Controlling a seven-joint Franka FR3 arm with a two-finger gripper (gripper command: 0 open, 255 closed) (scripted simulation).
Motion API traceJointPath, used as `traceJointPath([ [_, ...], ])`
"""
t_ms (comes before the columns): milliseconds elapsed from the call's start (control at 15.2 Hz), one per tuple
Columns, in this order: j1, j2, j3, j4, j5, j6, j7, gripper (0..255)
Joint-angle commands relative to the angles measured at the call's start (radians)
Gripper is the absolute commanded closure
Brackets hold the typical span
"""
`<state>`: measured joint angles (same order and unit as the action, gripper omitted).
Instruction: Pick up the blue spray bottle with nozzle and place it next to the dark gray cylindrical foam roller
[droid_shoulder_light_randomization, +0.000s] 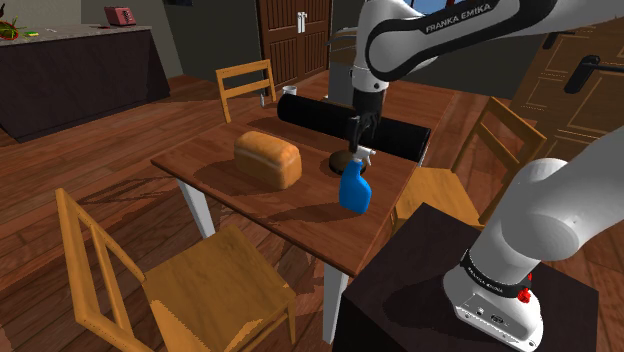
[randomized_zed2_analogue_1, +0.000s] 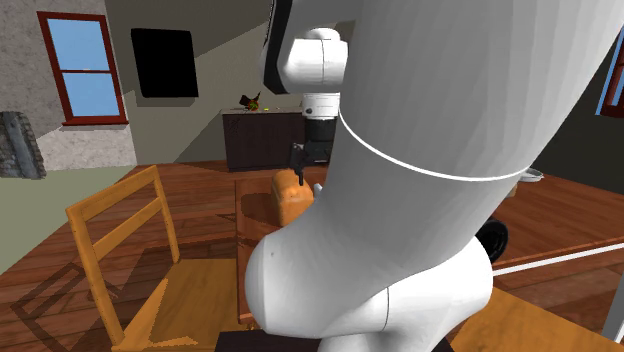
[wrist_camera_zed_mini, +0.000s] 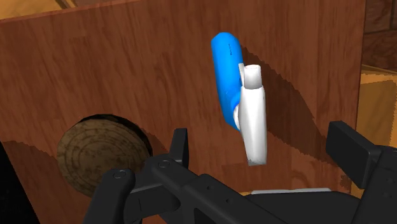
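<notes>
Blue spray bottle (droid_shoulder_light_randomization: 354, 188) stands upright on the wooden counter (droid_shoulder_light_randomization: 250, 195), w/ its white nozzle (droid_shoulder_light_randomization: 363, 153) on top, towards the counter edge nearest the stand (droid_shoulder_light_randomization: 440, 290). The end effector (droid_shoulder_light_randomization: 357, 134) hangs straight above it, close over the nozzle but not touching. In the wrist view the end effector (wrist_camera_zed_mini: 264, 143) is spread wide: black fingers (wrist_camera_zed_mini: 180, 146) stand well apart either side of the nozzle (wrist_camera_zed_mini: 253, 118), neither pad in contact, so nothing's pinched. The bottle's blue body (wrist_camera_zed_mini: 226, 70) shows beyond the nozzle, seen from above. The dark foam roller (droid_shoulder_light_randomization: 345, 120) lies on its side along the counter's far edge in the shoulder view, near the bottle but apart from it. A round wooden disc (droid_shoulder_light_randomization: 342, 162) sits flat btwn the two, just beside the bottle; in the wrist view the disc (wrist_camera_zed_mini: 102, 153) is off to the side of one finger. A bread loaf (droid_shoulder_light_randomization: 268, 158) rests mid-counter, to the shoulder view's left of the bottle, clear of it. Wooden chairs around: one at that view's lower left (droid_shoulder_light_randomization: 190, 285), one at the far side (droid_shoulder_light_randomization: 246, 85), one at the right (droid_shoulder_light_randomization: 465, 180). In the second exterior view the white arm (randomized_zed2_analogue_1: 420, 150) blocks most of the scene; the loaf (randomized_zed2_analogue_1: 290, 198) peeks past it and the roller's dark round end (randomized_zed2_analogue_1: 492, 238) shows at the arm's right.
</notes>
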<state>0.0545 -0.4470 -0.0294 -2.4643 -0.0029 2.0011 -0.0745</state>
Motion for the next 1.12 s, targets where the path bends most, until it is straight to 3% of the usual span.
traceJointPath([
  [0, 0.002, 0.013, 0.002, -0.018, 0.002, 0.033, 0.001, 0],
  [264, 0.003, 0.036, 0.001, -0.062, 0.003, 0.101, 0.001, 0],
  [792, 0.003, 0.036, 0.001, -0.062, 0.003, 0.101, 0.001, 0],
  [858, 0.003, 0.036, 0.001, -0.062, 0.003, 0.101, 0.001, 255],
  [1056, 0.003, 0.036, 0.001, -0.062, 0.003, 0.101, 0.001, 255],
])
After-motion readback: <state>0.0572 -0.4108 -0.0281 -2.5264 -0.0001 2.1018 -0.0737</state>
